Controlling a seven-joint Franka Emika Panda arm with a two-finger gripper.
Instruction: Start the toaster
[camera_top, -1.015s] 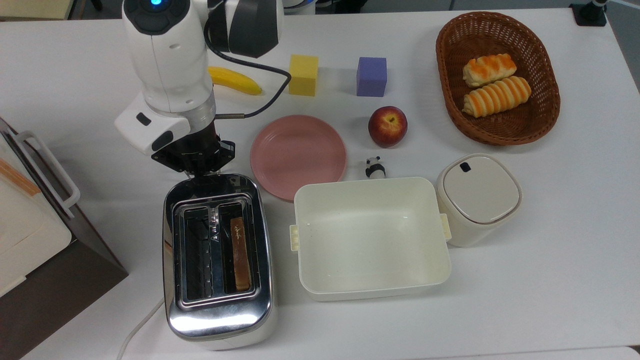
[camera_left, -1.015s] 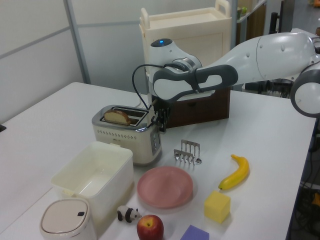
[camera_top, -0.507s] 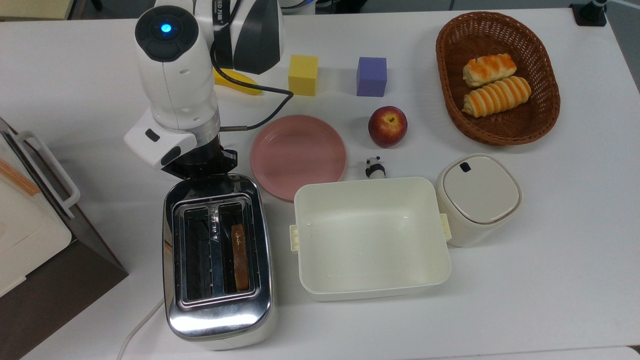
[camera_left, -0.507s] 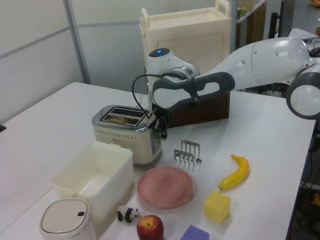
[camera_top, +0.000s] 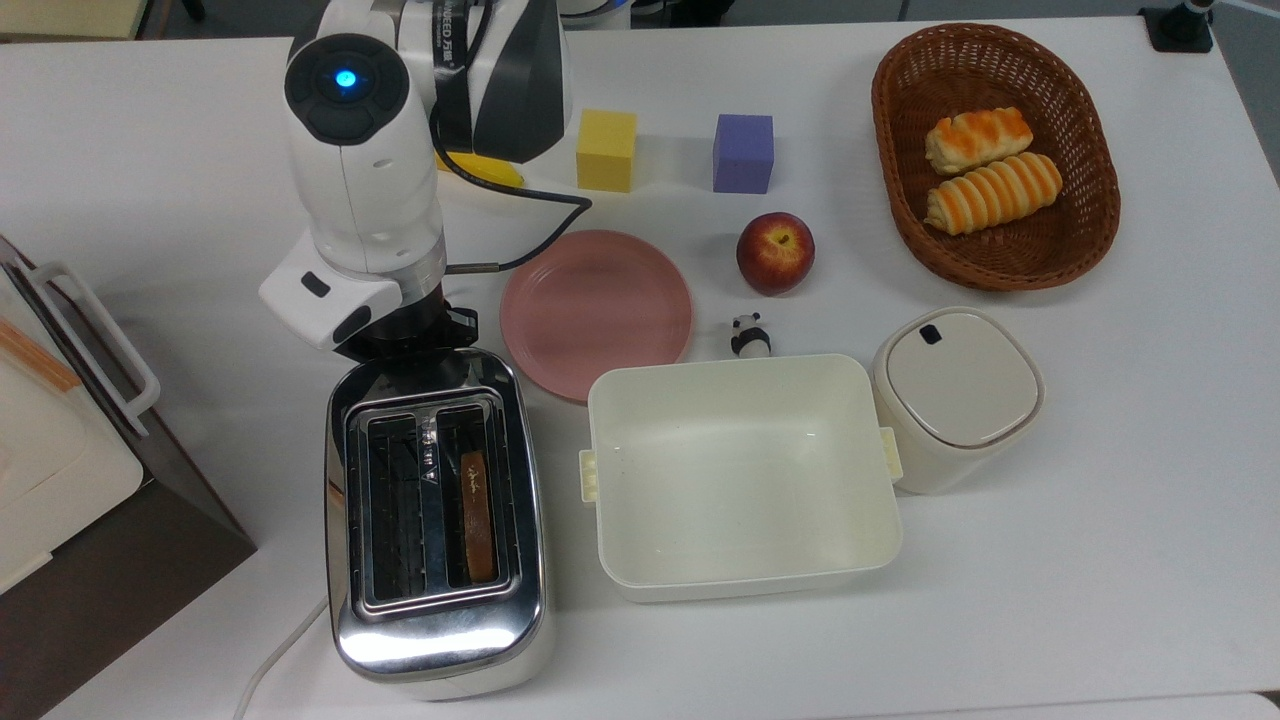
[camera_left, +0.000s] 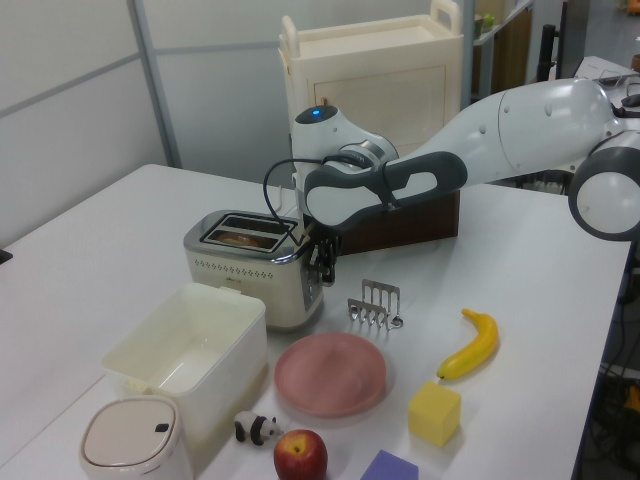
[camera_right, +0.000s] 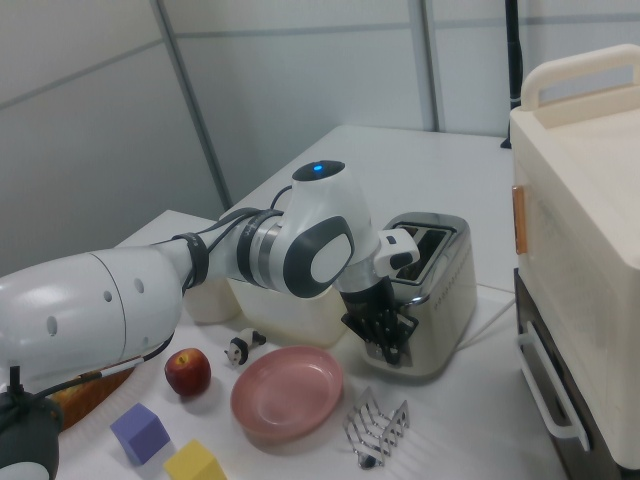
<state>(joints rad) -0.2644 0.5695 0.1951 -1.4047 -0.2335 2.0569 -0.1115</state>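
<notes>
Gripper (camera_right: 385, 335) low against the chrome toaster's (camera_top: 437, 520) end face, jaws shut, toast slice (camera_top: 478, 514) sunk in slot.

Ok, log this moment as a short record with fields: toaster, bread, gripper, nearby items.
toaster: chrome toaster on the white table
bread: one slice sunk low in the slot nearer the cream tub
gripper: gripper pointing down at the toaster's end face
nearby items: pink plate, wire toast rack
</notes>
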